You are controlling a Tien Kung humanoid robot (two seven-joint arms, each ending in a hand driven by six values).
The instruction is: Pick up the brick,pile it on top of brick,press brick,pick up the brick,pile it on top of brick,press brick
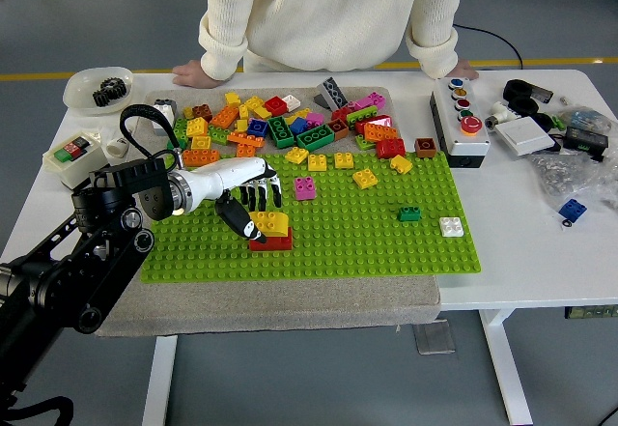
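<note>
left robot hand (pixel 249 197) reaches in over the green baseplate (pixel 386 242), white palm, dark fingers (pixel 263 194) partly curled, thumb dropped against the left side of the yellow brick (pixel 269 223). the yellow brick is held between thumb and fingers; the hand is partly closed, resting at the stack. right robot hand not in view.

yellow brick sits at the fingertips, stacked on a red brick (pixel 274 242) that stands on the baseplate. judged: brick placed, pressing step in hand.

handling, judged: the bricks are hard moulded plastic, light, stiff, smooth-sided and a bit slippery; studs on top give the only texture. take hold across two opposite flat sides, not the studs. press straight down on top, else it seats tilted.

beyond the hand, away from the robot: a pink brick (pixel 304 188), then a loose pile of bricks (pixel 280 122) in mixed colours on a grey pad (pixel 290 300). baseplate studded and rigid-looking. far right of the hand: small green brick (pixel 409 213) and white brick (pixel 451 226). a person (pixel 328 15) stands at the far side of the table (pixel 541 262), hands resting on its edge.
</note>
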